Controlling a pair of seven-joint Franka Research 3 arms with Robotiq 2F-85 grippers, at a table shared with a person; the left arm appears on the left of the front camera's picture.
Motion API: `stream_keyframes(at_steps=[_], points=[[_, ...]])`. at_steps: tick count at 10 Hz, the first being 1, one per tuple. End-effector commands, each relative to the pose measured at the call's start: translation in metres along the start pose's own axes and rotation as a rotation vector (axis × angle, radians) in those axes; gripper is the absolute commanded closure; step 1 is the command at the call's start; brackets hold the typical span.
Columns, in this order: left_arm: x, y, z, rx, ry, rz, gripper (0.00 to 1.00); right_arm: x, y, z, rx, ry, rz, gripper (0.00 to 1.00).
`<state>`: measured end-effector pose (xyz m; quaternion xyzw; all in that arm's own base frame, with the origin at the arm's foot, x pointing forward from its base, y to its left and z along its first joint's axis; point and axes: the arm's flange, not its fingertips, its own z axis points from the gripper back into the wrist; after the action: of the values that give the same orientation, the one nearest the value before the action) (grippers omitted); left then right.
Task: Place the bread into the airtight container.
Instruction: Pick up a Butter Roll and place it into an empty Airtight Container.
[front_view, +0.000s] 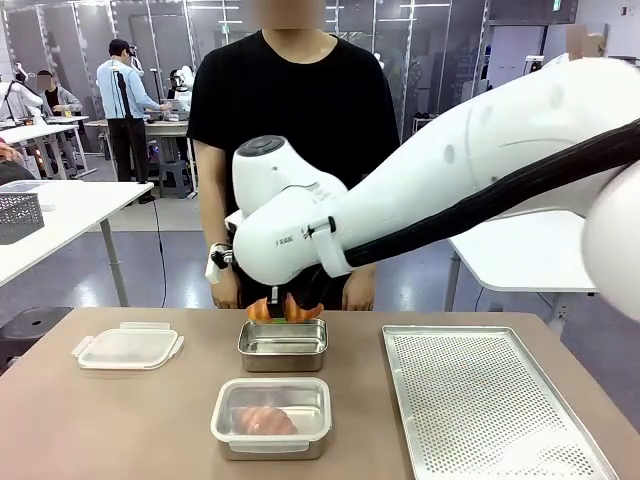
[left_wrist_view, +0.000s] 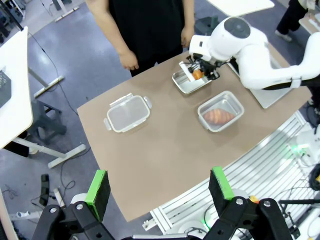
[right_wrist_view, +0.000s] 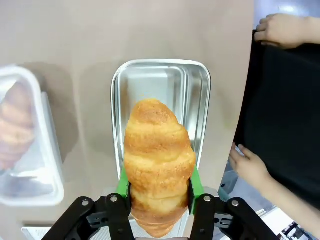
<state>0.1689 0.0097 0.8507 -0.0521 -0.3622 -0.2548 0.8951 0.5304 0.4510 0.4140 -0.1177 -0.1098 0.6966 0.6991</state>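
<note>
A golden croissant, the bread (right_wrist_view: 157, 165), is clamped between the green pads of my right gripper (right_wrist_view: 156, 182), which is shut on it. It hangs just above a small steel pan (right_wrist_view: 150, 80) at the table's far middle; the front view has the bread (front_view: 284, 309) over that pan (front_view: 283, 360). The airtight container (front_view: 222, 415), clear with a steel base, stands nearer the front and holds another croissant (front_view: 265, 420). My left gripper (left_wrist_view: 160, 187) is open, high above the table's near edge, far from the container (left_wrist_view: 239, 106).
A clear lid (front_view: 128, 347) lies at the left of the table. A large perforated metal tray (front_view: 490, 400) covers the right side. A person in black stands at the far edge, a hand (front_view: 222, 280) hanging by the side.
</note>
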Motion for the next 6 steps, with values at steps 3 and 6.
stream_keyframes(at_steps=[3,6], points=[[0.001,0.000,0.001,0.001,-0.001,0.000,0.00,0.014,-0.010,-0.039,-0.005,0.040,-0.034,0.49],[0.001,0.000,0.001,0.001,-0.001,0.000,0.00,0.011,-0.019,-0.059,0.035,0.024,-0.022,0.49]])
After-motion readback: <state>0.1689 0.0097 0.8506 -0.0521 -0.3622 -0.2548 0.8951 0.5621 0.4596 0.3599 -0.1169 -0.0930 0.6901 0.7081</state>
